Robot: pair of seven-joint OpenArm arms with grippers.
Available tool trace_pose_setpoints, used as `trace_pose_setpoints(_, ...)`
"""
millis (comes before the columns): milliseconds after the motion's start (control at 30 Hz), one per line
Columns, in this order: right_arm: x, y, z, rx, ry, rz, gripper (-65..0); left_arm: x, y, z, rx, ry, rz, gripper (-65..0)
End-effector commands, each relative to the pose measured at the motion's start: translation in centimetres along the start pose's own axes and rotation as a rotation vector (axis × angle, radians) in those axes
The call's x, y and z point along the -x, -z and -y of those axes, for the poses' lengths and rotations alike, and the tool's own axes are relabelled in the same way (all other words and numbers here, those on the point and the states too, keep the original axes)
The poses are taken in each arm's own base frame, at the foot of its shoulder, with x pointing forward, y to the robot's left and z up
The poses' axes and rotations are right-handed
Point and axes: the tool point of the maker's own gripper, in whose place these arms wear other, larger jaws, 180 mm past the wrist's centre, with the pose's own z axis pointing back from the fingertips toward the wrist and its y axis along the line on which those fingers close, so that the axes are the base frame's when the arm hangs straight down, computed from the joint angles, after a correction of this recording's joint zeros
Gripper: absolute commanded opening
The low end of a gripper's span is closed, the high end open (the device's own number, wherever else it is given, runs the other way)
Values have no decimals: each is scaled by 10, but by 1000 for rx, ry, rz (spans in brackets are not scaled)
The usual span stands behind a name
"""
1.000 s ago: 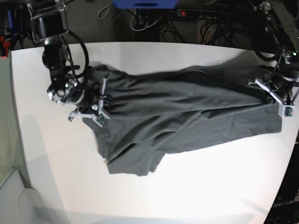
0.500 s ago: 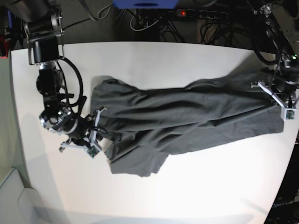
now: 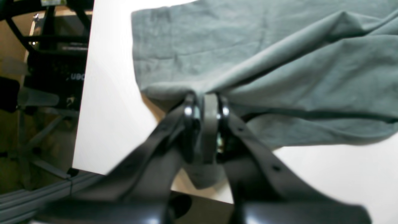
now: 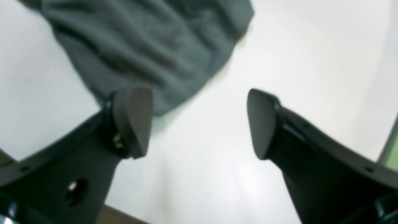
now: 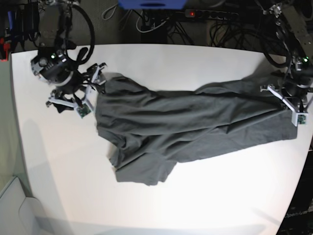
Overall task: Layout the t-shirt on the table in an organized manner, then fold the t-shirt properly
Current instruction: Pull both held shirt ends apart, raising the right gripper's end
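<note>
The dark grey t-shirt (image 5: 186,122) lies stretched and creased across the white table (image 5: 195,205), from far left to right edge. My left gripper (image 5: 281,97) is shut on a bunch of cloth at the shirt's right end; the left wrist view shows the closed fingers (image 3: 189,112) pinching a fold of the t-shirt (image 3: 279,62). My right gripper (image 5: 93,82) is open and empty beside the shirt's far-left corner. In the right wrist view its fingers (image 4: 133,121) stand wide apart over bare table (image 4: 311,62), with the t-shirt's edge (image 4: 149,40) just ahead.
A power strip and cables (image 5: 210,13) and a blue object (image 5: 151,4) lie behind the table's far edge. The table's right edge (image 5: 305,161) runs close to my left gripper; the left wrist view shows that edge (image 3: 84,109) with dark frames beyond.
My right gripper moved from the shirt's near-left edge up to its far-left corner and now stands open. The shirt's left side lies lower and flatter. The left gripper stayed shut in place.
</note>
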Motion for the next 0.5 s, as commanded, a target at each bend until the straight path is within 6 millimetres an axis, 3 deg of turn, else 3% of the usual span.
trace_pose_setpoints(0, -8, -4, 1, 9, 17, 37, -166, -13, -3, -4, -9, 4, 47, -644)
trace_pose_setpoints(167, 11, -2, -21, -37, 68, -1, -168, -14, -3, -3, -8, 3, 49, -644)
trace_pose_setpoints(467, 16, 10, -41, -90, 126, -15, -168, -13, -4, -3, -8, 4, 46, -644)
